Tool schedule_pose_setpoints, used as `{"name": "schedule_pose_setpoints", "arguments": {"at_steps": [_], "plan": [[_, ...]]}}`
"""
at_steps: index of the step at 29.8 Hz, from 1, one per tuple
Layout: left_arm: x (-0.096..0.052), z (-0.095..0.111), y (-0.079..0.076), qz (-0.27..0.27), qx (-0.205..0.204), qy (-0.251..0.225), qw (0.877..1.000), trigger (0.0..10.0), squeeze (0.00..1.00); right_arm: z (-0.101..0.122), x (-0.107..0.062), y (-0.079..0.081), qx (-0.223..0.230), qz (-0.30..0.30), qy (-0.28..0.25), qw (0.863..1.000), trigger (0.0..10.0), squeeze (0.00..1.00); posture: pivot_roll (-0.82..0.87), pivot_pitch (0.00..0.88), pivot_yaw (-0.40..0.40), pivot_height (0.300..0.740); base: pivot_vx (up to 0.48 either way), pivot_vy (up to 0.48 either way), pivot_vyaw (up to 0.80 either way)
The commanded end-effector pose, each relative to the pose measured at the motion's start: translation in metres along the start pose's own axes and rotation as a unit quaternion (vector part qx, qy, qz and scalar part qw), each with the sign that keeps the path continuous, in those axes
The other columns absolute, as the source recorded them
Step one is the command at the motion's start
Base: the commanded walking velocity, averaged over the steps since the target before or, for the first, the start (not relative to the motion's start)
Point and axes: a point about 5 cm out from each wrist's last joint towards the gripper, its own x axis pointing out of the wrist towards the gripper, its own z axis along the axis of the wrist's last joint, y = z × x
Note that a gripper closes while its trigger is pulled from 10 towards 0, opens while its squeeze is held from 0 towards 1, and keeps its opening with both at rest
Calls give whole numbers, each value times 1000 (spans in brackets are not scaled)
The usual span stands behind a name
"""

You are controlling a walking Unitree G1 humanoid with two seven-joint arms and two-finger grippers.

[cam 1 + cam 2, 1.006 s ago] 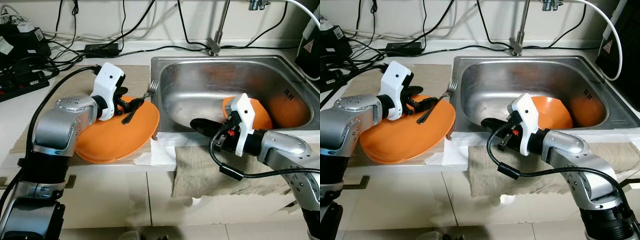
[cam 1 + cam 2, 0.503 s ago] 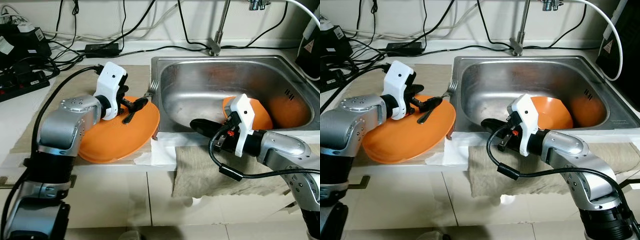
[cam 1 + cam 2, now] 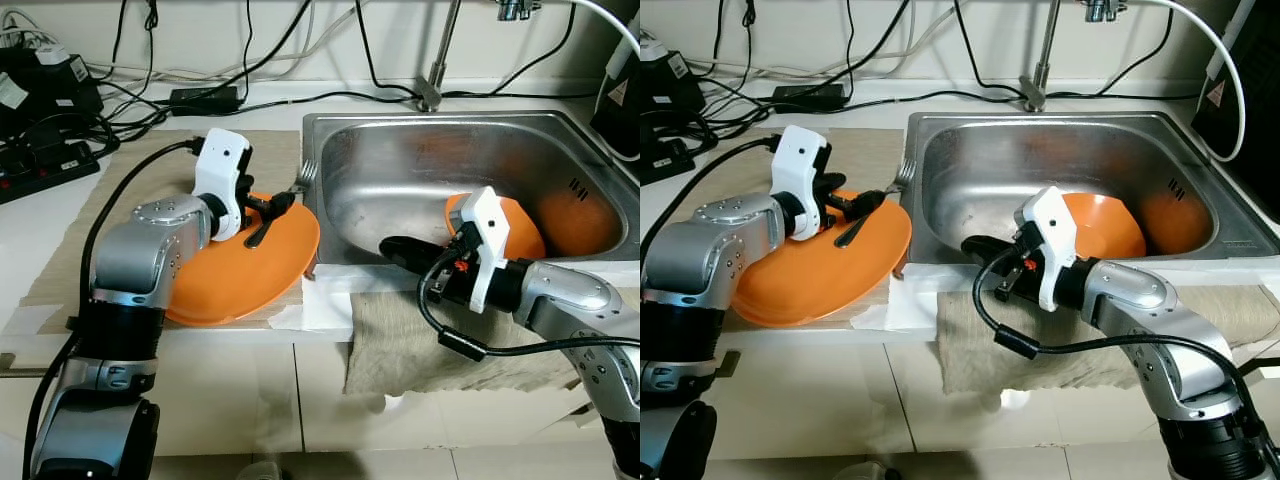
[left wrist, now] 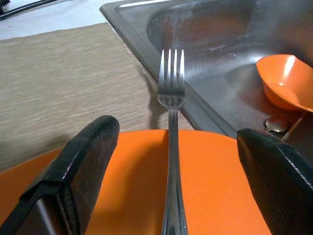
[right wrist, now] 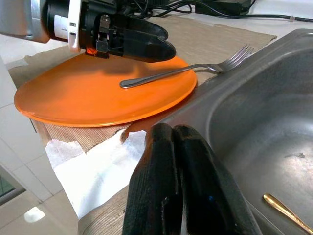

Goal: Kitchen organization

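Plate (image 3: 235,270): big orange one, left-centre of frame, beside the sink (image 3: 400,140).
Fork (image 4: 170,147): thin steel, stiff, probably slippery; lies on the plate, grab mid-handle.
Left gripper (image 4: 171,171): spread wide, straddling the handle.
Right gripper (image 5: 188,196): pinched closed, empty, lower centre.

I see an orange plate (image 3: 240,275) on a tan woven mat (image 3: 150,165), with a silver fork (image 4: 171,147) across it. My grippers' fingers (image 5: 161,191) are black, their wrist housings white. The sink (image 3: 400,150) is dull steel, holding an orange bowl (image 4: 286,83).
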Motion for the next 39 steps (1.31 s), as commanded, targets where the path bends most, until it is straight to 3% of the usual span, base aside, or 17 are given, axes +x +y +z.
{"name": "schedule_pose_setpoints", "arguments": {"at_steps": [1,12,23,39], "plan": [[0,-3,2,8,-5,-4,1000,10000,0,7,-1,3,-12,1,-12,1000,10000,0,10,12,32,740,0,0,0],[3,-13,-1,11,-15,7,1000,10000,0,6,-1,4,-11,2,-11,1000,10000,0,8,15,31,740,0,0,0],[3,-22,-6,0,7,44,999,10000,0,5,-1,5,-9,3,-8,1000,10000,0,7,20,35,740,0,0,0],[9,-31,-4,7,7,69,998,10000,0,4,-1,5,-6,1,-9,1000,10000,0,0,27,37,740,0,0,0]]}}
